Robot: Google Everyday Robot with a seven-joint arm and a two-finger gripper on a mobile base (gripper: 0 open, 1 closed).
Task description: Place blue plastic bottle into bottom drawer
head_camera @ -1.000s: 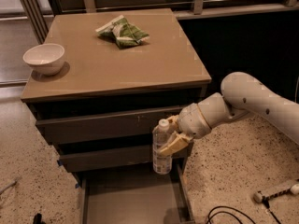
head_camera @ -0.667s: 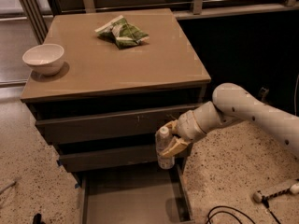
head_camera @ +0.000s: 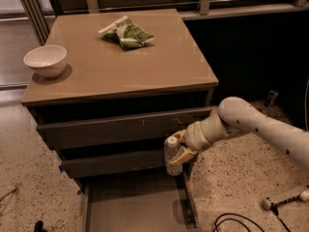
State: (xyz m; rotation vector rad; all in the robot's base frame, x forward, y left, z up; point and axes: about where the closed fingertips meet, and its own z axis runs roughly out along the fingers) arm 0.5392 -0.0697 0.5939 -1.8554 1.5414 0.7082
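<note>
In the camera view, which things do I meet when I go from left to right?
White bowl → green snack bag → blue plastic bottle → gripper, shut on the bottle above the open bottom drawer → robot arm → white object on the floor.

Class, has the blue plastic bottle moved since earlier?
Yes: held by the gripper at the middle drawer front, the blue plastic bottle has sunk slightly towards the bottom drawer.

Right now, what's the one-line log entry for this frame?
gripper: shut on blue plastic bottle | bottle: upright, off the ground | location: above open bottom drawer | placed: not yet
</note>
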